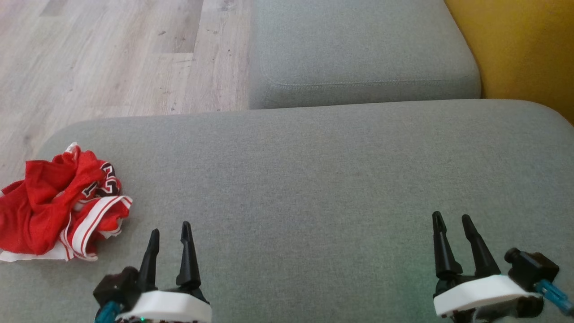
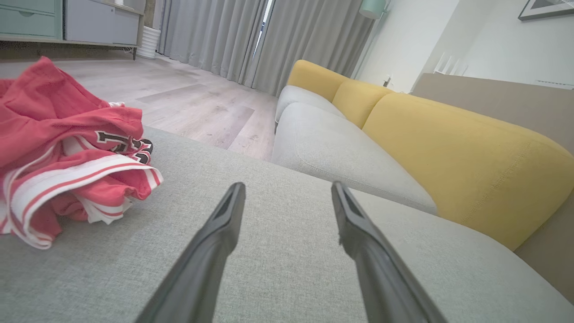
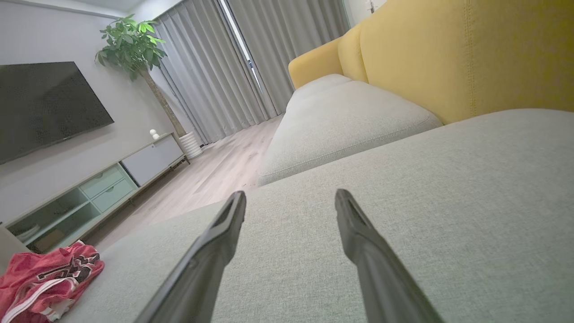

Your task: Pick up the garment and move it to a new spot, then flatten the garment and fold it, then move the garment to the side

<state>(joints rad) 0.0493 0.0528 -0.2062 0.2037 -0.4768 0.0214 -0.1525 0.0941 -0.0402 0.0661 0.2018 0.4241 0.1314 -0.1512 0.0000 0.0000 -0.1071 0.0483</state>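
Head view: the crumpled garment (image 1: 58, 202) lies at the cushion's (image 1: 314, 179) left edge, up-left of the released left gripper (image 1: 170, 231) and far from the released right gripper (image 1: 453, 220); left wrist view: garment (image 2: 67, 152) sits left of the spread fingers (image 2: 219, 224); right wrist view: garment (image 3: 45, 278) far left.

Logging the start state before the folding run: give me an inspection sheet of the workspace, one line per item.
surface: grey sofa seat, bare across the middle and right.
job's things: red jersey, crumpled in a heap at the seat's left edge, white trim showing.
clutter: nothing seen.
tools: left tool open, just right of the jersey, not touching it; right tool open, over bare seat.
cables: blue plug at each wrist; nothing trailing.
surroundings: wood floor, second grey cushion, yellow backrest, grey curtains, wall TV, potted plant, low cabinet.
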